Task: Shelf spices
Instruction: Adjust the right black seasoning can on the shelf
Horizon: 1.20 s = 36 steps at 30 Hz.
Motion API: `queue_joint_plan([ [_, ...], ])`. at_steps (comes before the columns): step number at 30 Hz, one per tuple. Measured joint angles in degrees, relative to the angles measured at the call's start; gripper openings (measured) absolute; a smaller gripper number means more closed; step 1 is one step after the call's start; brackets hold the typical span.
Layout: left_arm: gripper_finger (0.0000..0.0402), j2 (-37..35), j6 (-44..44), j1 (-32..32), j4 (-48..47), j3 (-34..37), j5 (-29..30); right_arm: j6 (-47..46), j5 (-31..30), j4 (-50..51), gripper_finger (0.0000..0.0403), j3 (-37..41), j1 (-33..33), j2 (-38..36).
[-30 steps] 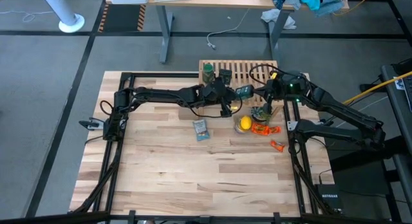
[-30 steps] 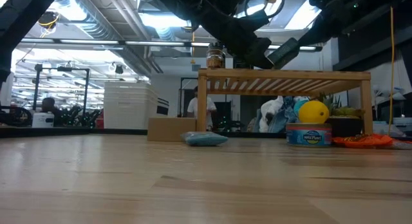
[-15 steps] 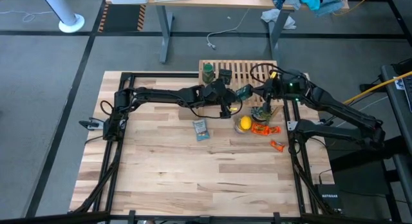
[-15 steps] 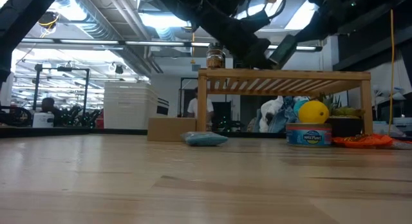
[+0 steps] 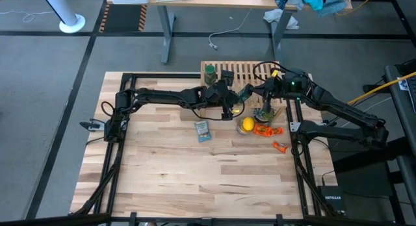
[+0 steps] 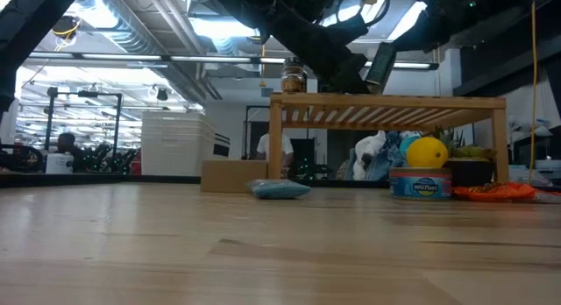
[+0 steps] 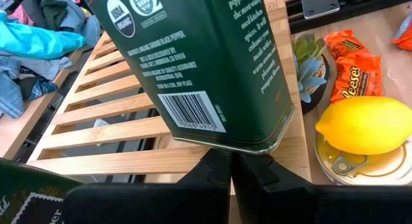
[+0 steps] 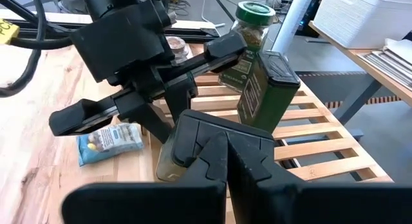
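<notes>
Shifted left toward frame centre since a second ago, and tipped closer to upright in the low view: green-labelled tin [image 5: 246, 94]. Clamped at its top end by right gripper [image 8: 226, 143], with the fingers tight together in the wrist view. Hangs tilted just above the shelf [image 5: 259, 70] top, near its front edge, upper centre of the high view; cannot tell whether touching the slats. Fills the upper half of the left wrist view, barcode side facing the camera.

Left gripper [image 7: 230, 163]: fingers pressed together, nothing between them, parked just left of the tin, same spot as before.

Already standing at the shelf's left end: green bottle [image 5: 209, 73] and second dark tin [image 5: 227, 76], side by side.

Below the shelf on the table: lemon [image 5: 247, 125], and blue-and-white packet [image 5: 203, 130] to its left.
</notes>
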<state>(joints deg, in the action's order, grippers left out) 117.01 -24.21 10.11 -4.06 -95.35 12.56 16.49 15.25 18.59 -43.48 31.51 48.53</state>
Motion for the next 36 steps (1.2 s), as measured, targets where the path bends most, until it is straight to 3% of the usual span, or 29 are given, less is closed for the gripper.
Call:
queue_joint_plan([
  [19, 0.0, 0.0, -3.61, -0.13, 0.33, 0.0, -0.01, -0.43, 0.06, 0.39, 0.0002, 0.11, -0.04, 0.07],
  [36, 0.0, 0.0, -13.78, -0.56, 1.15, 0.0, 0.19, -0.42, 0.0, 0.21, 0.0002, 0.13, -0.04, 0.09],
])
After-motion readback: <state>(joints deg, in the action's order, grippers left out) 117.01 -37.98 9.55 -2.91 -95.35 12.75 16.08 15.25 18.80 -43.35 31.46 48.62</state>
